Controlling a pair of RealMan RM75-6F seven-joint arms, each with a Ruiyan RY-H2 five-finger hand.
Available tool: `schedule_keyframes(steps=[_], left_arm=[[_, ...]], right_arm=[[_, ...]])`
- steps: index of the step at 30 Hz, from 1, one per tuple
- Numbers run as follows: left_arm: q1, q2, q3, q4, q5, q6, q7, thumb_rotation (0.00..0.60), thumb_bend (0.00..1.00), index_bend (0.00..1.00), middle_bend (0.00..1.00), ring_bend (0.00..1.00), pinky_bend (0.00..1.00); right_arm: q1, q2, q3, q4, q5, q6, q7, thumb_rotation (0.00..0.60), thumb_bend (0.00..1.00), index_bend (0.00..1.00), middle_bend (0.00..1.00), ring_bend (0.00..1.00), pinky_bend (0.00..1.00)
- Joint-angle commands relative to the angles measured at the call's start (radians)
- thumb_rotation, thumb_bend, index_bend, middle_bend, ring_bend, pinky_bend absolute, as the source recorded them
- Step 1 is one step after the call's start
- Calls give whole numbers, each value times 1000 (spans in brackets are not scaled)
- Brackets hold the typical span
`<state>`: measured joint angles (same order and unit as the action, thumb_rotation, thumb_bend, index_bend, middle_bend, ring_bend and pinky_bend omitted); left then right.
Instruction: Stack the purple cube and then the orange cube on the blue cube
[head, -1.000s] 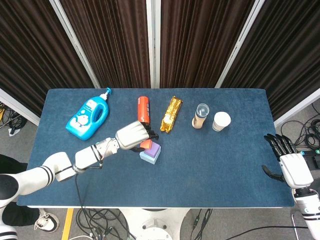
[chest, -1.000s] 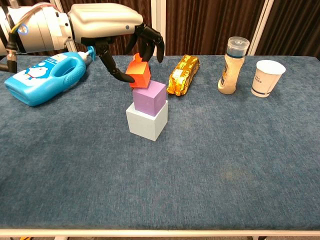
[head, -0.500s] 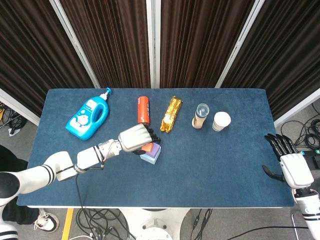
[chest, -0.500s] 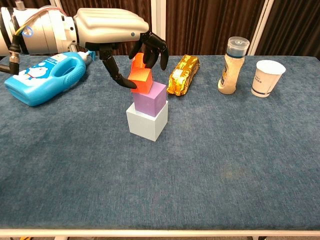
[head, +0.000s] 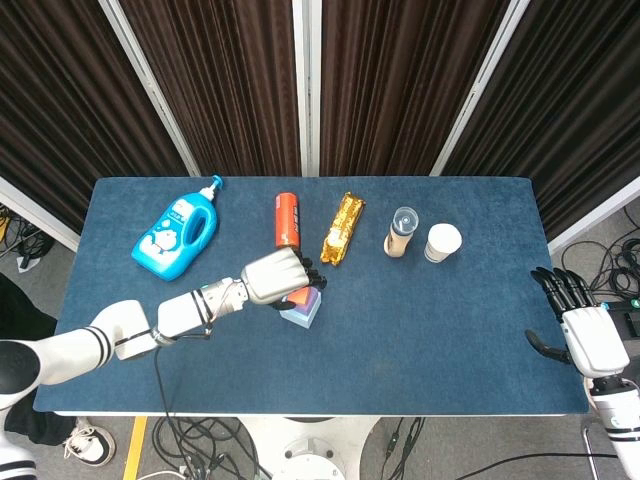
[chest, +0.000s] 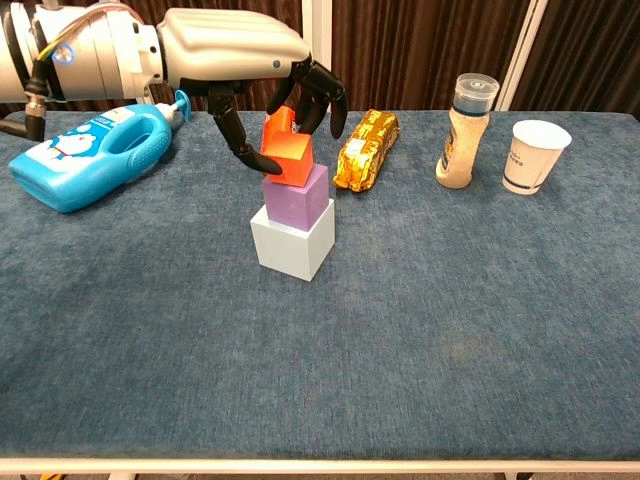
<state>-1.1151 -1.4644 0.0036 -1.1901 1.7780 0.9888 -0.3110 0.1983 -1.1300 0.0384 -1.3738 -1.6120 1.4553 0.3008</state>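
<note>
A pale blue cube (chest: 291, 245) stands near the table's middle with the purple cube (chest: 297, 197) on top of it. My left hand (chest: 235, 60) holds the orange cube (chest: 286, 150) between thumb and fingers; the cube is tilted and its lower edge rests on the purple cube's top. From the head view the left hand (head: 274, 276) covers most of the stack (head: 302, 305). My right hand (head: 588, 335) hangs open past the table's right edge, holding nothing.
A blue detergent bottle (chest: 90, 155) lies at the back left. Along the back are a red can (head: 288, 220), a gold snack bag (chest: 366, 150), a lidded bottle (chest: 465, 130) and a white paper cup (chest: 533, 155).
The left hand has carried the orange cube slightly to the right, over the purple cube's top. The right hand has not moved.
</note>
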Motion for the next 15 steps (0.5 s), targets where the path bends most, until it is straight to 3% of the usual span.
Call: schedule_keyframes(steps=[1, 15], left_arm=[[-2, -1, -2, 2, -1, 3, 1, 600, 283, 419, 646, 462, 542], [-6, -32, 7, 26, -7, 9, -2, 600, 283, 419, 646, 462, 541]], right_arm=[[0, -1, -1, 0, 1, -2, -1, 600, 193, 17, 75, 0, 0], [2, -1, -1, 0, 4, -4, 0, 600, 193, 17, 75, 0, 0]])
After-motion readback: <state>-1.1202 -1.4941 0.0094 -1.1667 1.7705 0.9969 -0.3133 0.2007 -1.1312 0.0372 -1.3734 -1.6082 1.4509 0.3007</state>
